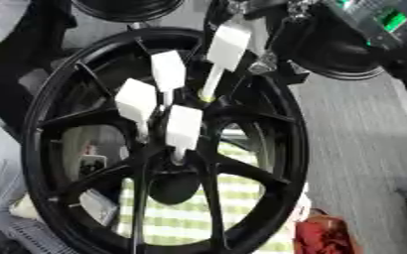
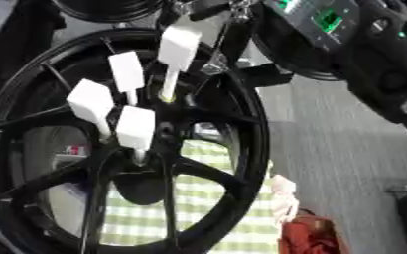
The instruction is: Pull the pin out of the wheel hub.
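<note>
The white flat-headed pin (image 1: 227, 48) with its pale shaft stands just above the centre of the black spoked metal wheel hub (image 1: 174, 163), beside three more white pins (image 1: 168, 70), gripped at its top by the robot's black right hand (image 2: 209, 11) with fingers curled.

no legible txt, green display (image 2: 327, 20) on robot arm (glyphs unreadable)

Soft blur overall, even bright light.
</note>
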You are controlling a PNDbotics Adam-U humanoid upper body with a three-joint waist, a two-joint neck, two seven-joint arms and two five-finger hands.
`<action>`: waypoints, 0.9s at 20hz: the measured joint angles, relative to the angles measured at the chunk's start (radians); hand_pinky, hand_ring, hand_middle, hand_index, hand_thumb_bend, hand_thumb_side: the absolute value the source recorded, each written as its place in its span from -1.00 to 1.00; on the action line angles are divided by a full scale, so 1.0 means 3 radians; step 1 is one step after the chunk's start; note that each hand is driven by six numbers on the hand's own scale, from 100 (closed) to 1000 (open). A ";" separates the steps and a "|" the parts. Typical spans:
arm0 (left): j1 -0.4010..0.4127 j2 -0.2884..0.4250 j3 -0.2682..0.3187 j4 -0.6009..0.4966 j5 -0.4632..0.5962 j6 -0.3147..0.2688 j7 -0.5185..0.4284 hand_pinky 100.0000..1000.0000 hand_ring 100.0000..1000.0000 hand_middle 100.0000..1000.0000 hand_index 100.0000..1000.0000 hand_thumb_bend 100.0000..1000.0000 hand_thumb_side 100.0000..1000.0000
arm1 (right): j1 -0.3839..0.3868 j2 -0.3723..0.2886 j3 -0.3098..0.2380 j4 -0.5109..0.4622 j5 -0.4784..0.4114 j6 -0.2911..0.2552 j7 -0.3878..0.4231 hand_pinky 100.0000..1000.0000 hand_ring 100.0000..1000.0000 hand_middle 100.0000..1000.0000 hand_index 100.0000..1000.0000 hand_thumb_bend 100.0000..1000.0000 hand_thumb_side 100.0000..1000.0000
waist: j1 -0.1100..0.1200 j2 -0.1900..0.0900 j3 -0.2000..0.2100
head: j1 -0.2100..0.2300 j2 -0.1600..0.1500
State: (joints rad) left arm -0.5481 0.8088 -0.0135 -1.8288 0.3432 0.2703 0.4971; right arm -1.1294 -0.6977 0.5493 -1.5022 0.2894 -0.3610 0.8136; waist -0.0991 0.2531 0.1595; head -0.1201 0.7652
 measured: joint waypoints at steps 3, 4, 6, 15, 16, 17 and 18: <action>0.0035 0.0003 0.0012 0.0001 -0.0001 -0.0005 0.0007 0.58 0.59 0.58 0.62 0.47 0.51 | 0.0011 -0.0120 -0.0180 -0.0010 -0.0021 0.0019 0.0019 0.86 0.62 -0.15 -0.06 -1.00 -1.00 | 0.0000 -0.0004 -0.0037 | 0.0027 0.0000; 0.0045 0.0003 0.0017 0.0002 -0.0001 -0.0005 0.0009 0.58 0.59 0.58 0.62 0.47 0.50 | 0.0035 -0.0177 -0.0256 -0.0010 -0.0033 0.0021 0.0021 0.86 0.62 -0.15 -0.06 -1.00 -1.00 | 0.0000 -0.0008 -0.0048 | 0.0040 0.0000; 0.0070 0.0024 0.0022 0.0007 -0.0002 -0.0010 0.0014 0.58 0.59 0.58 0.62 0.47 0.50 | 0.0109 -0.0304 -0.0434 -0.0010 -0.0038 0.0039 0.0000 0.87 0.62 -0.10 -0.03 -1.00 -1.00 | 0.0000 -0.0012 -0.0069 | 0.0071 0.0000; 0.0151 0.0087 0.0058 0.0022 -0.0005 -0.0018 0.0048 0.59 0.59 0.58 0.62 0.46 0.50 | 0.0708 -0.0900 -0.1363 0.0649 0.0606 0.0410 -0.0520 0.88 0.62 0.04 0.02 -1.00 -1.00 | 0.0036 -0.0017 -0.0122 | 0.0220 0.0000; 0.0151 0.0087 0.0058 0.0022 -0.0005 -0.0018 0.0048 0.59 0.59 0.58 0.62 0.46 0.50 | 0.0754 -0.0927 -0.1442 0.0760 0.0692 0.0446 -0.0593 0.87 0.61 0.04 0.02 -1.00 -1.00 | 0.0043 -0.0017 -0.0122 | 0.0230 0.0000; 0.0151 0.0087 0.0058 0.0022 -0.0005 -0.0018 0.0048 0.59 0.59 0.58 0.62 0.46 0.50 | 0.0795 -0.0948 -0.1512 0.0872 0.0765 0.0479 -0.0664 0.87 0.61 0.05 0.02 -1.00 -1.00 | 0.0052 -0.0016 -0.0123 | 0.0239 0.0000; 0.0152 0.0087 0.0058 0.0022 -0.0005 -0.0018 0.0048 0.59 0.59 0.58 0.62 0.46 0.50 | 0.0832 -0.0961 -0.1579 0.0983 0.0833 0.0515 -0.0735 0.86 0.61 0.05 0.02 -1.00 -1.00 | 0.0060 -0.0016 -0.0123 | 0.0245 0.0000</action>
State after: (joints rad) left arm -0.5025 0.8349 0.0039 -1.8223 0.3417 0.2649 0.5114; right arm -0.8799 -0.9858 0.0756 -1.2074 0.5392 -0.2066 0.5930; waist -0.0812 0.2484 0.1227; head -0.0467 0.7652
